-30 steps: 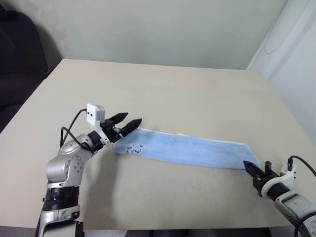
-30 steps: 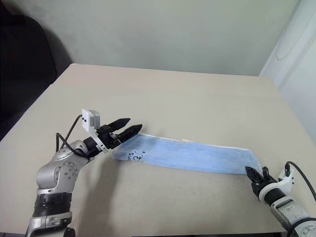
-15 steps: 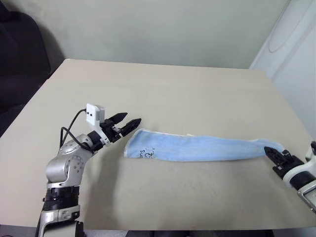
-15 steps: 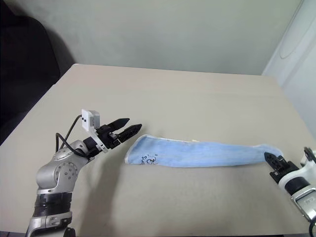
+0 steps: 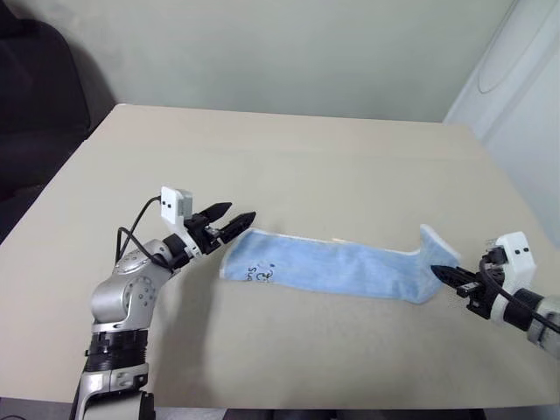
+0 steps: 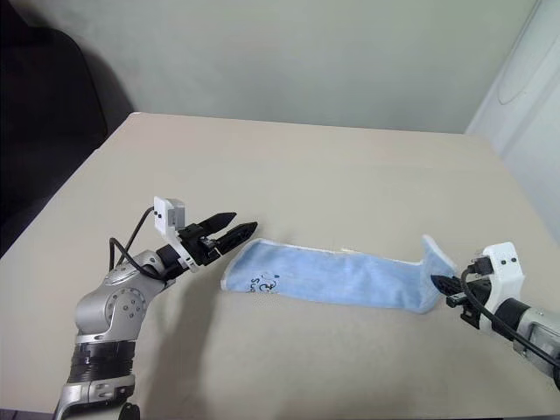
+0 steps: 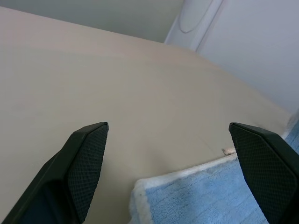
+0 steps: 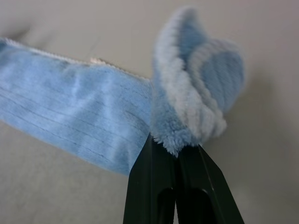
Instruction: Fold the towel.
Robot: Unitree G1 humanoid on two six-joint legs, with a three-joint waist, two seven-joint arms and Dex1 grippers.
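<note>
Towel (image 5: 341, 267) (light blue) stretched long, one end upturned

Small dark printed mark on a light blue towel (image 5: 341, 267)
The mark (image 5: 260, 274) sits near the towel's end on the robot's left; its characters are too small to read; no other text appears.

I see the towel (image 5: 350, 267) as soft cloth, a fluffy light blue pile with faint ribbed lines across it and a paler, fuzzy trimmed edge. The table (image 5: 289, 166) under it looks smooth and matt beige, with no shine. The left gripper (image 7: 168, 172) has fingers (image 7: 86, 154) of matt black plastic, their inner faces finely cross-hatched. The right gripper (image 8: 180, 151) has smoother, slightly glossy black fingers.
</note>
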